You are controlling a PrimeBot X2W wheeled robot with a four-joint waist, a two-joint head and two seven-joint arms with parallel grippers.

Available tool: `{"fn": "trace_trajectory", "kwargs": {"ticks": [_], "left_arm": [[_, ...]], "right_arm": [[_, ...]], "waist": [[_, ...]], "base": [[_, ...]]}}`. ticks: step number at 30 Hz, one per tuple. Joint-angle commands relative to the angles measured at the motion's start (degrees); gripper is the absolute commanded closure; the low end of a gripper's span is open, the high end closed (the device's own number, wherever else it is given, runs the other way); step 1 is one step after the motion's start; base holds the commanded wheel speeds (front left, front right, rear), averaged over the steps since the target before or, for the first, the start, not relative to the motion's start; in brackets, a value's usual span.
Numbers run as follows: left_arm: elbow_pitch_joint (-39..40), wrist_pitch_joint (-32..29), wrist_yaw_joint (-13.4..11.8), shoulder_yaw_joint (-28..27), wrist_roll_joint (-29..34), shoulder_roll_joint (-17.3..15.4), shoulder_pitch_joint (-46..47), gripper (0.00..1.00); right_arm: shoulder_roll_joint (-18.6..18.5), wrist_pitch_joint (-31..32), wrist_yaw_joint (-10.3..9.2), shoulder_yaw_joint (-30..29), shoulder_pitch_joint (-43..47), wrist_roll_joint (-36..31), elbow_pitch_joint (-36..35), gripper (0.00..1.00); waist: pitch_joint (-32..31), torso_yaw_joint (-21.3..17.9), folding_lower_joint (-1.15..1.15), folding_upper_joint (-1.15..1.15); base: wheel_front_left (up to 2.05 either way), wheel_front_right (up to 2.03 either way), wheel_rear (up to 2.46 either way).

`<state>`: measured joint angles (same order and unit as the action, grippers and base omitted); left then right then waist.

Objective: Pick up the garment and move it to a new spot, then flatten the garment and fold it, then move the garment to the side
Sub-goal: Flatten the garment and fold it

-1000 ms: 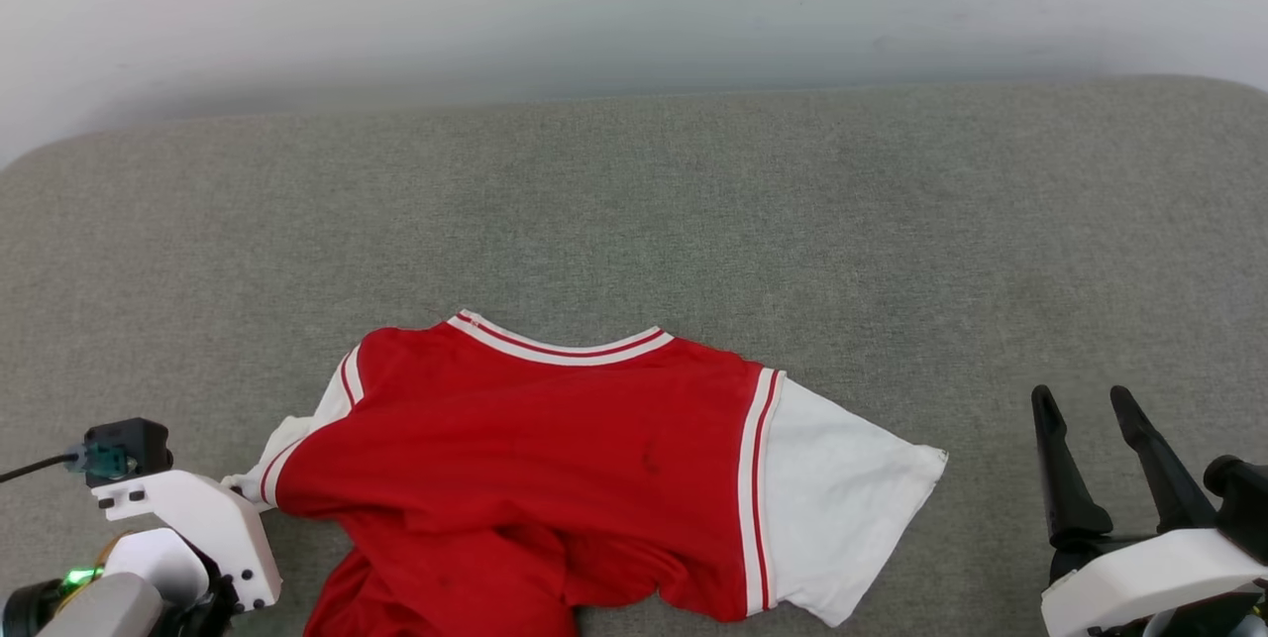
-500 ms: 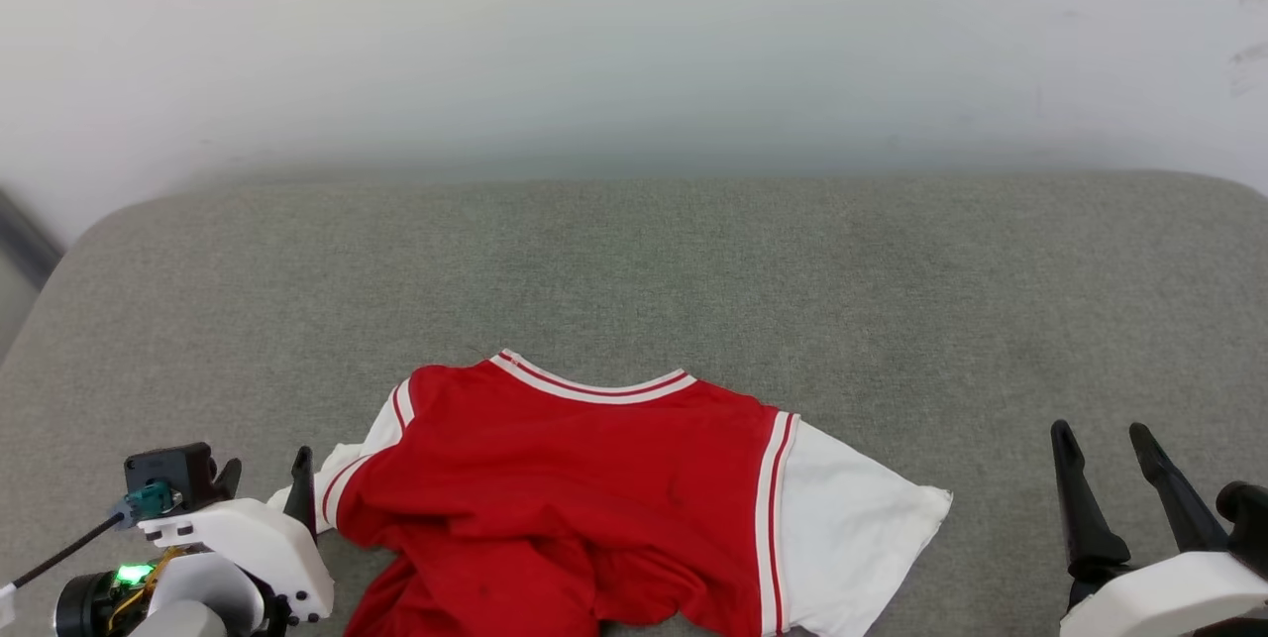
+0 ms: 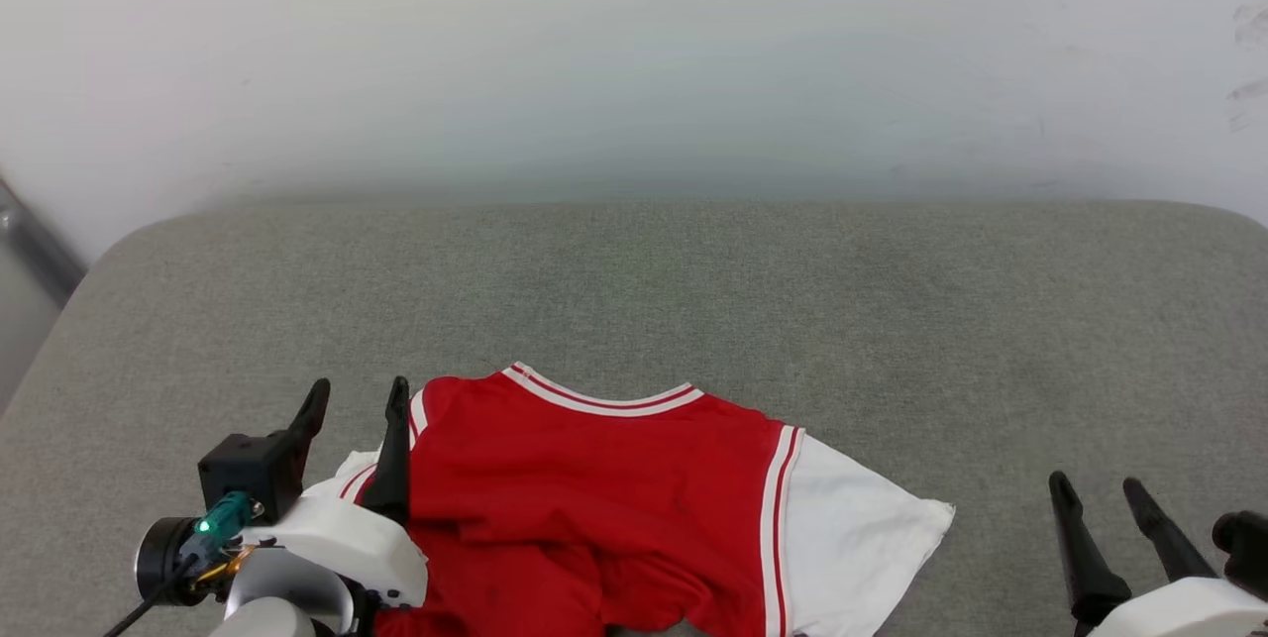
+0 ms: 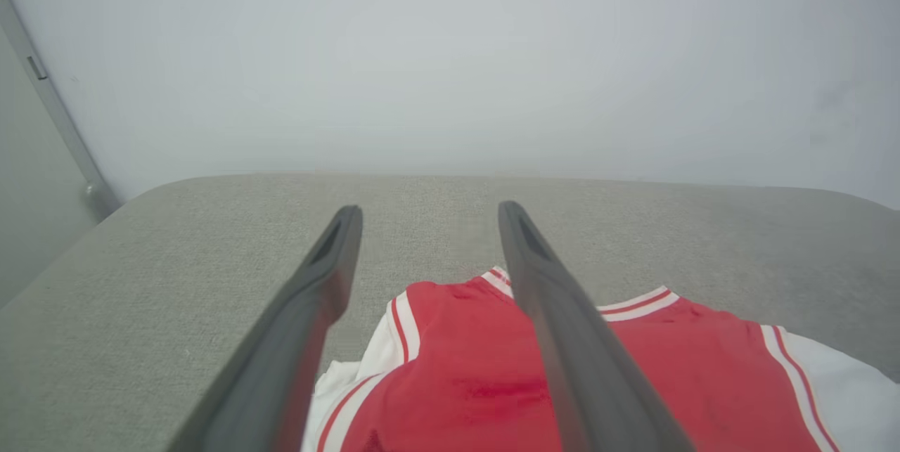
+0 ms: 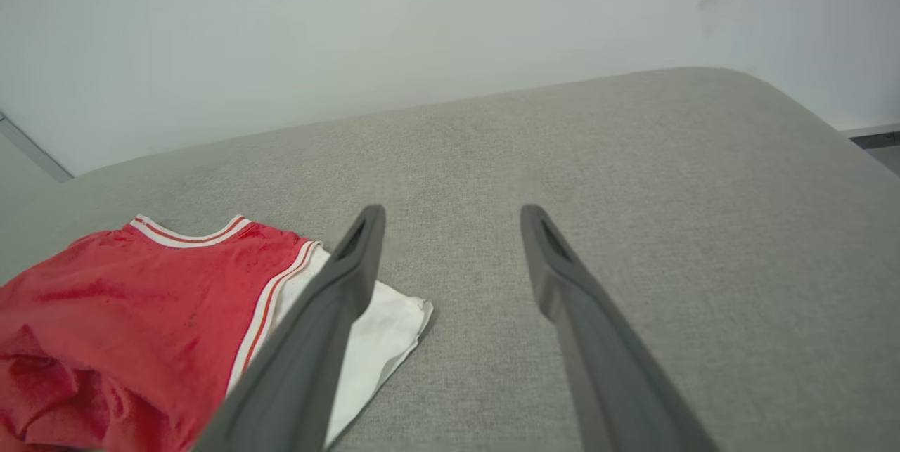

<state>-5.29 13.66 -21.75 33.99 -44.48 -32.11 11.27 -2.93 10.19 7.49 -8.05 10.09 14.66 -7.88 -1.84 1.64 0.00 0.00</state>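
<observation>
The left gripper (image 3: pixel 359 397) is at the left with its two dark fingers spread and nothing between them, its inner finger over the white sleeve on that side of the garment (image 3: pixel 594 488). The garment, red with striped trim, lies rumpled at the near edge of the grey padded surface (image 3: pixel 693 290), neckline toward the wall (image 3: pixel 634 53). Well apart at the right, the right gripper (image 3: pixel 1098 498) is also spread and empty.
</observation>
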Motion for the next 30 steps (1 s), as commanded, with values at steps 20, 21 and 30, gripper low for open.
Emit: {"fn": "trace_trajectory", "kwargs": {"ticks": [20,21,30], "left_arm": [[6.0,0.8,-2.1,2.6,4.0,4.2,2.1,0.0],[5.8,0.8,-2.1,2.5,4.1,4.5,2.3,0.0],[4.6,1.2,-1.8,1.7,4.8,6.0,3.1,0.0]], "right_arm": [[-6.6,38.7,-0.01,0.3,-12.8,6.6,11.1,0.0],[-6.7,39.2,0.0,0.9,-13.6,6.7,11.9,0.0],[-6.6,41.2,-0.01,4.8,-16.8,9.1,23.3,0.0]], "waist": [[7.1,8.1,0.0,0.0],[7.7,8.4,0.0,0.0],[10.5,10.0,0.0,0.0]], "base": [[0.0,0.0,0.0],[0.0,0.0,0.0],[0.0,0.0,0.0]]}}
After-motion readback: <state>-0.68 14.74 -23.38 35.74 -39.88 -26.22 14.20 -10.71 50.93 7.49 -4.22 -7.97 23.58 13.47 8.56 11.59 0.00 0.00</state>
